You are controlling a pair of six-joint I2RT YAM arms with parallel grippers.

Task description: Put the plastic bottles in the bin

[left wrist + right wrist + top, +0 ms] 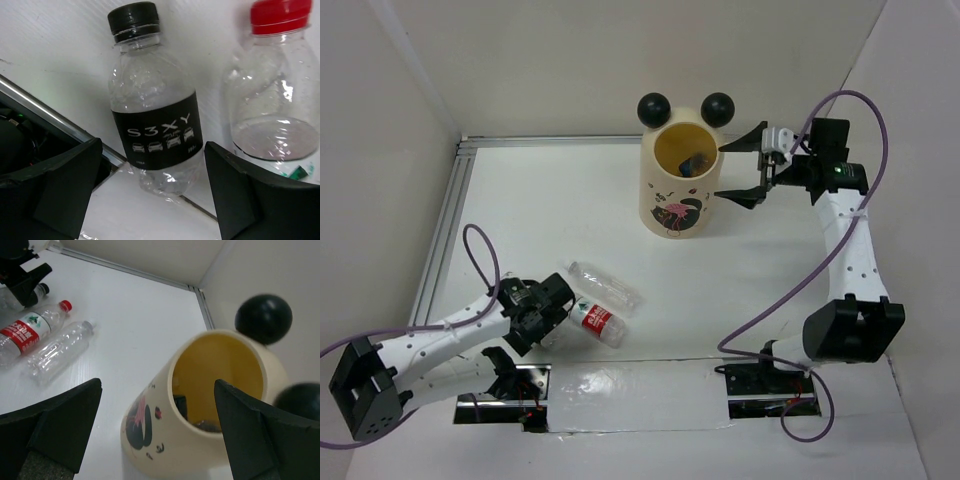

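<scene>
The left gripper (152, 150) has its jaws apart and straddles the black-labelled bottle (156, 125), which lies on the table (550, 200) near its near left corner. The fingers flank the bottle's lower body, which I judge to be lining up a grasp across the label. Just beside it lies the red-capped bottle (272, 90), and next to that a clear unlabelled bottle (605, 284).

The right gripper (745, 168) is spread wide and holds nothing. It hangs level with the rim of the bin (670, 205), on the side facing the table's right edge, probably a spot for letting a bottle drop. The bin stands upright toward the far edge, right of the middle, with its ball ears (653, 108) on the far side.

From above, the left arm covers most of the black-labelled bottle. Whether the left gripper's right finger already touches that bottle I cannot tell. A dark shape (695, 163) inside the bin is too shadowed to name, so how many bottles it holds stays unknown
</scene>
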